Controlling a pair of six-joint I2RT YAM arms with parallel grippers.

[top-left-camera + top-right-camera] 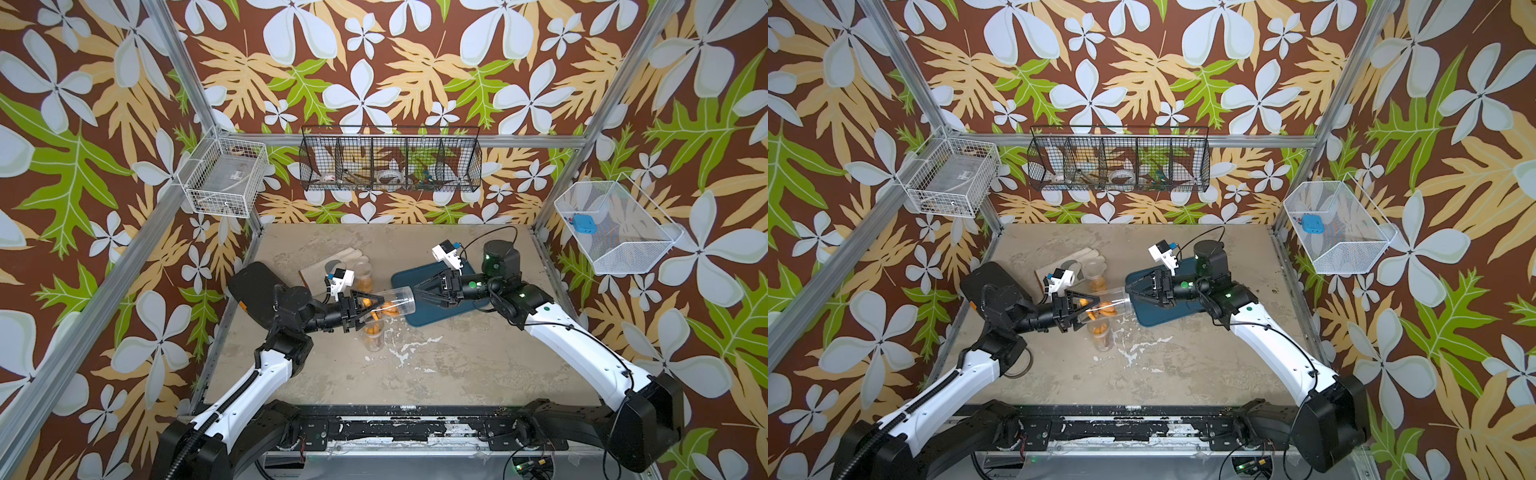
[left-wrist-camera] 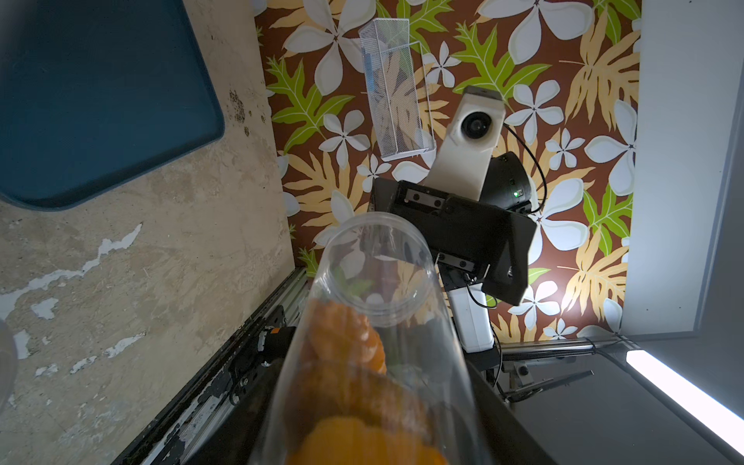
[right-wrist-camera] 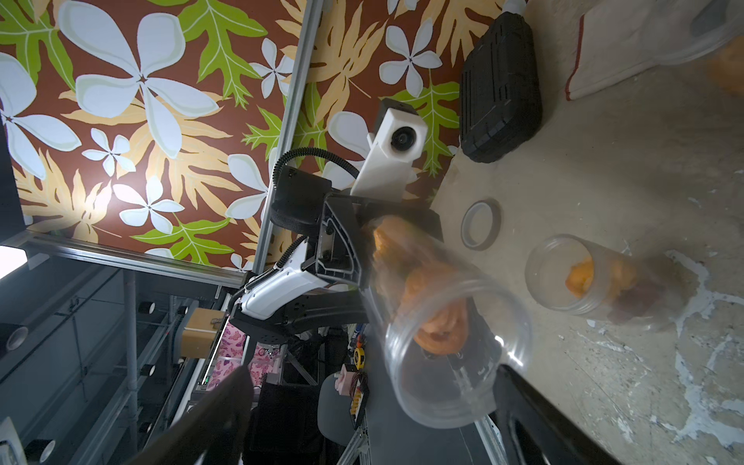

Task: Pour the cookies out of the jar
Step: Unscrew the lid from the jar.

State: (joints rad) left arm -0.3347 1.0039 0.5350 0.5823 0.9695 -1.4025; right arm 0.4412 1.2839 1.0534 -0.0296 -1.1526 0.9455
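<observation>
Your table carries a dark blue tray under the right arm, a black case by the left arm and a pale glove behind. The left gripper clamps the clear jar on its side, with the cookies still inside. The right gripper, jaws wide, crowds its mouth. A front jar stands beneath it, and a back jar stands beside the glove.

No legible text, labels, numbers or signs in view.
</observation>
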